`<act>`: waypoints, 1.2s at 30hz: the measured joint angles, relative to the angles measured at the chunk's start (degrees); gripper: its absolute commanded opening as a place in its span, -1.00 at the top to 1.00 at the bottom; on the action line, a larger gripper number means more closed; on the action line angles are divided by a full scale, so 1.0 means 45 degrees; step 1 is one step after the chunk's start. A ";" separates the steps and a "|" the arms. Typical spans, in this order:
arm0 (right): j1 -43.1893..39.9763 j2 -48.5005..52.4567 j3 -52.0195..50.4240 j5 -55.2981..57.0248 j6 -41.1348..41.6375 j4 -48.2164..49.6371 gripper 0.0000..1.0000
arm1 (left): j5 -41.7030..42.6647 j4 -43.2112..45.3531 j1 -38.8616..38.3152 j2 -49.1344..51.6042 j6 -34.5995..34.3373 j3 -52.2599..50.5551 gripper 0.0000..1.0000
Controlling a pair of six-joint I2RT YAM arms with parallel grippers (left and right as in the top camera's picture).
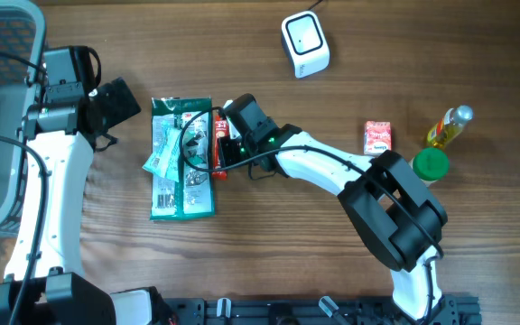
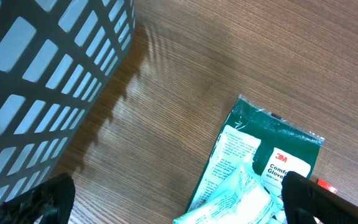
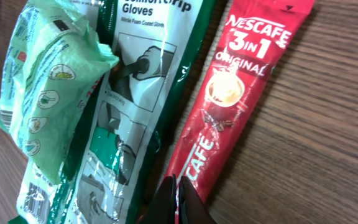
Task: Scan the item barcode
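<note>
Wood-grain table [image 1: 242, 262], matt and level.

Overhead: the right gripper [image 1: 224, 149] sits directly over the Nescafé sachet [image 1: 219, 171]. The glove pack [image 1: 183, 190] is just beside its tips and the scanner [image 1: 305, 43] lies well behind it. The left gripper [image 1: 120, 101] stands wide and empty.

Left wrist: nothing lies between the spread fingers; the lattice basket [image 2: 42, 74] is alongside.

Right wrist: the jaws are pressed together at the sachet's near end (whether film is nipped cannot be told).

Judgement: the sachet is light, limp and glossy, so likely slippery. Grip a sealed end.
</note>
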 measured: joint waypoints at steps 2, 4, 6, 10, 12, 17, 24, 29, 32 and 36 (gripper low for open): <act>0.0000 0.0000 0.0000 -0.0112 0.0000 -0.0005 0.91 | 0.0005 0.0000 0.0000 0.0000 -0.0005 0.0000 -1.00; 0.0000 0.0000 0.0000 -0.0199 0.0000 -0.0005 0.91 | 0.0005 0.0000 0.0000 0.0000 -0.0005 0.0000 -1.00; -0.0015 0.0000 0.0000 -0.0219 -0.0005 -0.0019 0.91 | 0.0000 0.0000 0.0000 0.0000 0.0000 0.0000 -1.00; -0.0039 -0.0024 0.0000 -0.0379 -0.0005 -0.0044 0.91 | 0.0005 0.0000 0.0000 0.0000 0.0000 0.0000 -1.00; -0.0039 -0.0058 0.0000 -0.0393 -0.0015 -0.0044 0.91 | 0.0005 -0.0005 0.0000 0.0000 -0.0005 0.0000 -1.00; -0.0024 -0.0078 0.0000 -0.0393 -0.0408 0.0005 0.91 | 0.0005 0.0000 0.0000 0.0000 -0.0005 0.0000 -1.00; 0.0034 -0.0049 0.0000 0.0092 -0.0481 0.0107 0.91 | 0.0005 0.0000 0.0000 0.0000 -0.0005 0.0000 -1.00; 0.0034 -0.0049 0.0000 0.0447 -0.0481 0.0092 0.91 | 0.0005 0.0000 0.0000 0.0000 0.0000 0.0000 -1.00; 0.0034 -0.0049 0.0000 0.0534 -0.0481 -0.0019 0.88 | 0.0005 0.0000 0.0000 0.0000 -0.0005 0.0000 -1.00; 0.0034 0.0078 0.0000 0.0539 -0.0481 0.0034 0.89 | 0.0005 -0.0005 0.0000 0.0000 -0.0005 0.0000 -1.00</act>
